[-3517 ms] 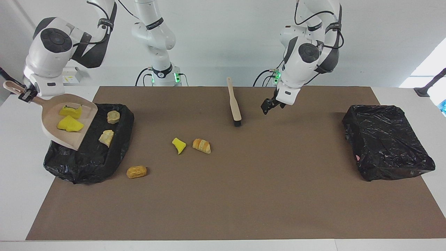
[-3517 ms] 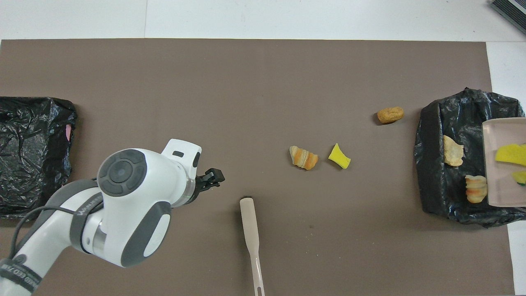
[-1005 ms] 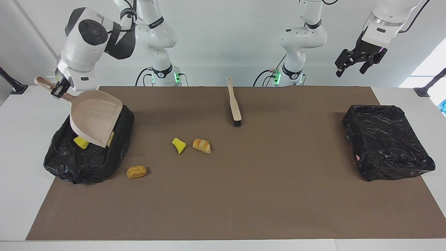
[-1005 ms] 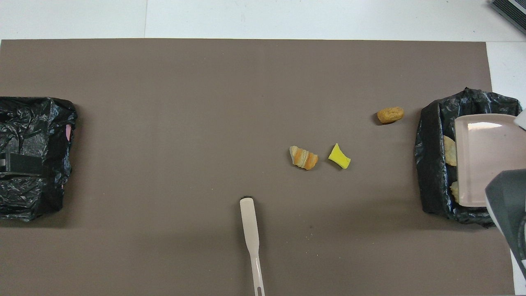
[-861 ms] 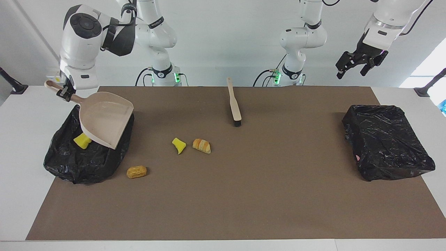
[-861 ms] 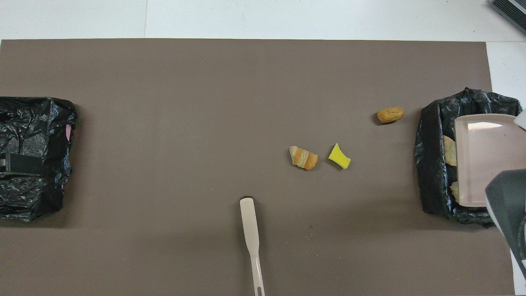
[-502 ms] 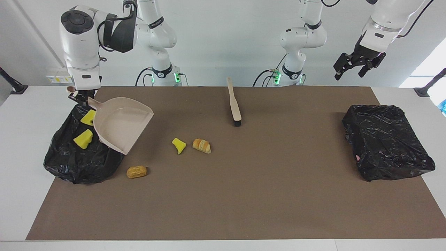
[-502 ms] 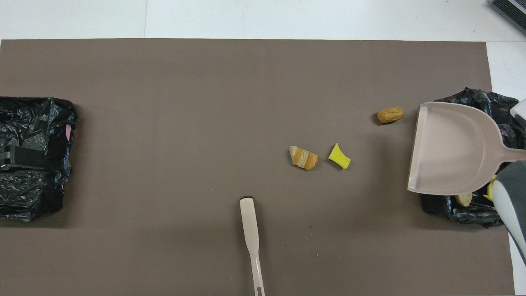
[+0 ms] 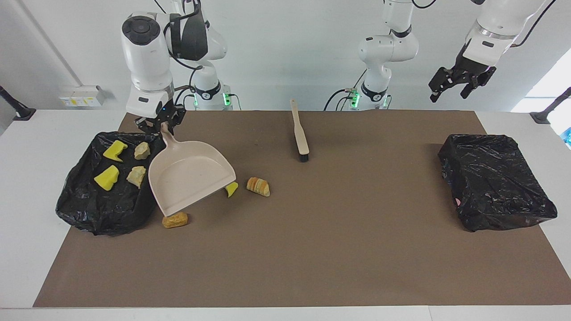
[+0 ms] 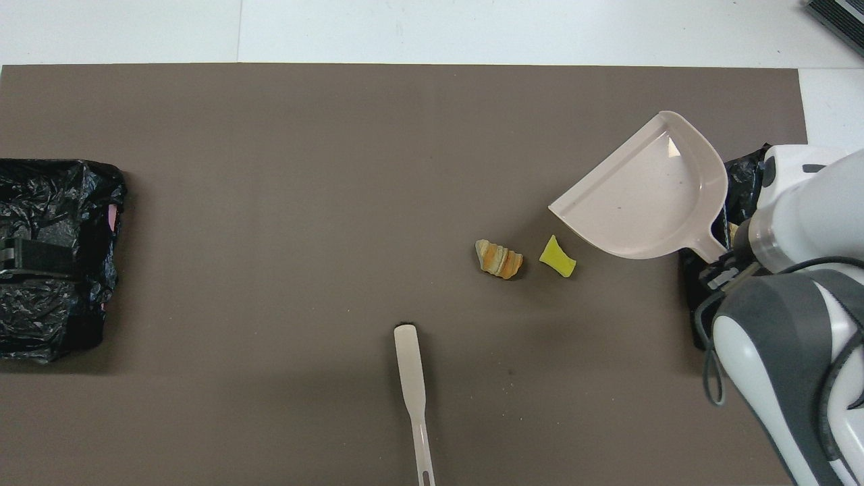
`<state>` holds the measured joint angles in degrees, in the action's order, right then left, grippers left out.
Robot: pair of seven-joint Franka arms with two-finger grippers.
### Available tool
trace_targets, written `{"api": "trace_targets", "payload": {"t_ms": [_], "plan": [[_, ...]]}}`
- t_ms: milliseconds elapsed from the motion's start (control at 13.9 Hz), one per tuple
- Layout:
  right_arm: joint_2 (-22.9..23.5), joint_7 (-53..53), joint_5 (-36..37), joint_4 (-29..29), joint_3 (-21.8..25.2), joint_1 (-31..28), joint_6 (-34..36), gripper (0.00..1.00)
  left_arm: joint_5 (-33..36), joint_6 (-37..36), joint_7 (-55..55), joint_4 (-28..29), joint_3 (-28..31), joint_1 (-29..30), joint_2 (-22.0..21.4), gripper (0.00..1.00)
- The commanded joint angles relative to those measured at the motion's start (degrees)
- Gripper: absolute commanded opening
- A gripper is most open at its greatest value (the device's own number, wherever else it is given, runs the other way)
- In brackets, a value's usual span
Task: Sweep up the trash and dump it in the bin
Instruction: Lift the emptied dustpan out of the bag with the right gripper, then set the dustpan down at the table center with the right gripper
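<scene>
Swung dustpan [image 9: 189, 176] off bin [image 9: 80, 209], right claw [image 9: 161, 126] clamped on handle. Left claw [image 9: 459, 84] apart, raised. Yellow wedges and tan pastries [image 9: 136, 176] in bin; bun [image 9: 175, 220], wedge [image 9: 231, 189], croissant [image 9: 258, 186] on worktop [image 9: 312, 249] near brush [image 9: 299, 133].

A brown mat [image 9: 312, 258] covers most of the white surface [image 9: 26, 200]. Seen from the facing camera, a bin lined with a crumpled black bag [image 9: 495, 183] sits at the mat's three o'clock edge. A wall socket [image 9: 80, 95] shows at ten o'clock.
</scene>
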<state>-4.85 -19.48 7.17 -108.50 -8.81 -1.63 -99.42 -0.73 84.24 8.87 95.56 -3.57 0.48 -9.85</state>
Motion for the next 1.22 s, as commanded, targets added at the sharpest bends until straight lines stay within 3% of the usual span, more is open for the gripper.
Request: {"api": "trace_targets", "payload": {"t_ms": [0,359,646,1149], "plan": [[3.0,15.6,-4.3,2.8,0.1,4.1,-0.3,0.0,0.4,-0.7,-0.1,-0.9,-0.2,0.4,0.3,1.0],[9.8,33.5,-8.5,5.8,0.1,15.0,-5.7,0.0,0.4,-0.7,-0.1,-0.9,-0.2,0.5,0.3,1.0],[19.3,45.1,-8.0,13.8,0.1,22.7,-7.9,0.0,0.4,-0.7,-0.1,-0.8,-0.2,0.5,0.3,1.0],[34.2,52.8,-7.1,25.1,0.4,28.6,-12.7,0.0,0.4,-0.7,-0.1,-0.8,-0.2,0.5,0.3,1.0]]}}
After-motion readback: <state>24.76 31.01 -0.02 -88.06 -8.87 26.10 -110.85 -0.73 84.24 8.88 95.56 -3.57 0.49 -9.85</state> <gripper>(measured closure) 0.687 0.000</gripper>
